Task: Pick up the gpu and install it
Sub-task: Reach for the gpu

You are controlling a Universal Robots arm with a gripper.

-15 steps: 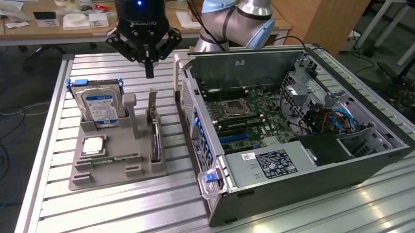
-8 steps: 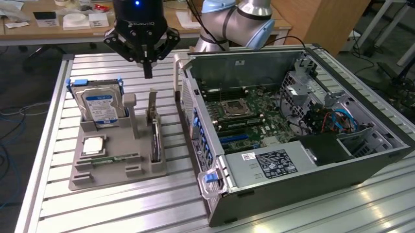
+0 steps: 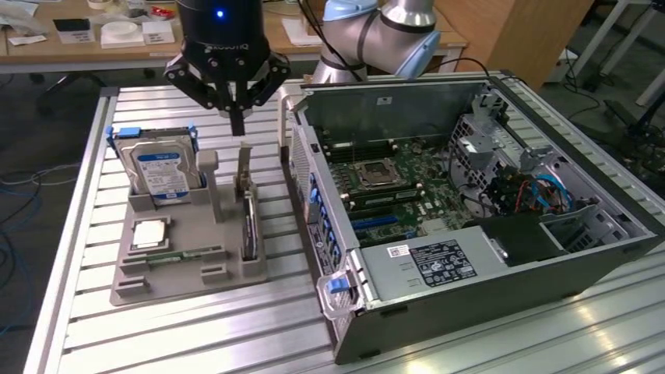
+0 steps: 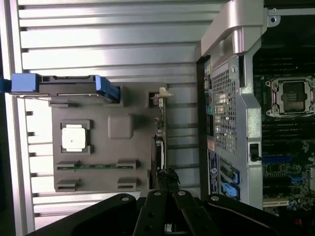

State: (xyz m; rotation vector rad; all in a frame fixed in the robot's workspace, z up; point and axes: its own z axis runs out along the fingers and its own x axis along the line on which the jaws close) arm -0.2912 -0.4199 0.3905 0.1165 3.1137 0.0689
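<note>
The gpu (image 3: 248, 222) stands on its edge in a slot along the side of the grey holder tray (image 3: 187, 273) nearest the computer, its silver bracket rising at the far end. My gripper (image 3: 237, 123) hangs above the tray's far end, over the bracket and clear of the card, fingers shut and holding nothing. In the wrist view the gpu (image 4: 160, 145) shows edge-on as a thin dark strip. There my gripper (image 4: 166, 183) points down over one end of it.
The tray also holds an upright hard drive (image 3: 161, 167) with blue rails, a processor chip (image 3: 151, 232) and a memory stick (image 3: 187, 255). An open computer case (image 3: 468, 210) lies at the exterior view's right, its motherboard (image 3: 395, 187) exposed. Everything rests on a slatted metal table (image 3: 177, 343).
</note>
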